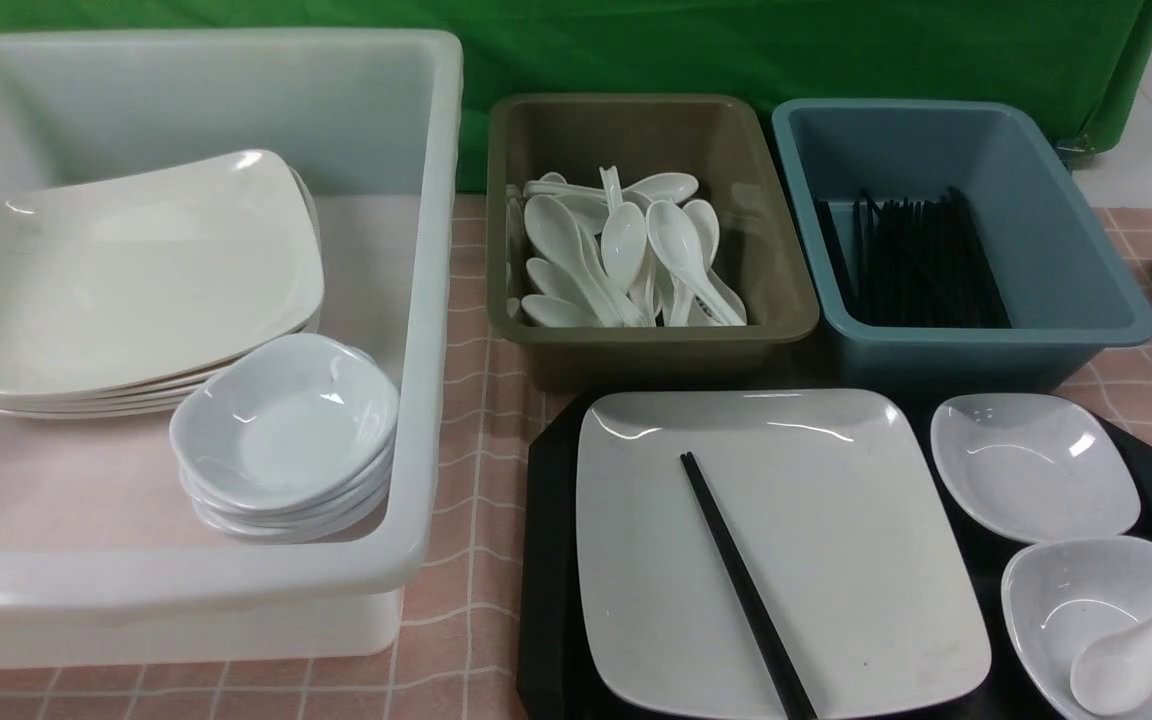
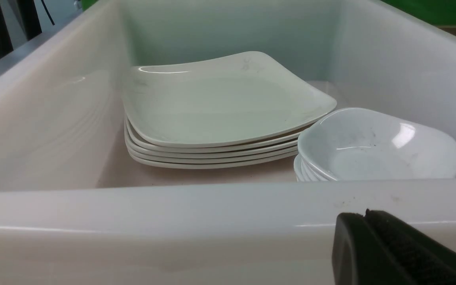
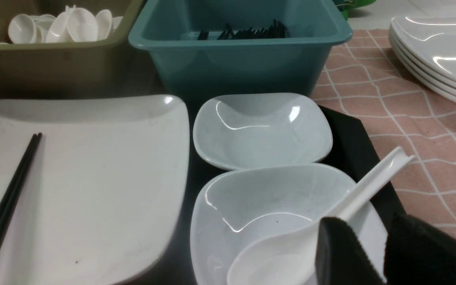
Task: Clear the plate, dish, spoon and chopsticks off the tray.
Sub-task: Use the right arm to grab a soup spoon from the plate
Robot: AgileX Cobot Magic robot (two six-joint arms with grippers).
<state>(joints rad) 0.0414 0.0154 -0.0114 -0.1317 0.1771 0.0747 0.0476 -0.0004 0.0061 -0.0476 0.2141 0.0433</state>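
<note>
Two left gripper (image 2: 364, 217) pads press together by the white bin (image 2: 212, 206). Chopsticks (image 1: 741, 585) lie across the plate (image 1: 836, 520) on the tray (image 1: 546, 560). At the tray's 4 o'clock the spoon (image 1: 1131, 655) sits in a small dish (image 1: 1056, 600); right gripper (image 3: 370, 229) jaws stand apart, empty.

Front view: high, facing forward and down; white tub (image 1: 426, 300) left, tray (image 1: 548, 560) lower right.
Left wrist view: low, close against the tub's near wall.
Right wrist view: near, probably low, over the tray, facing the blue bin (image 3: 236, 59).
Shared: tub interior; tray's right half.
</note>
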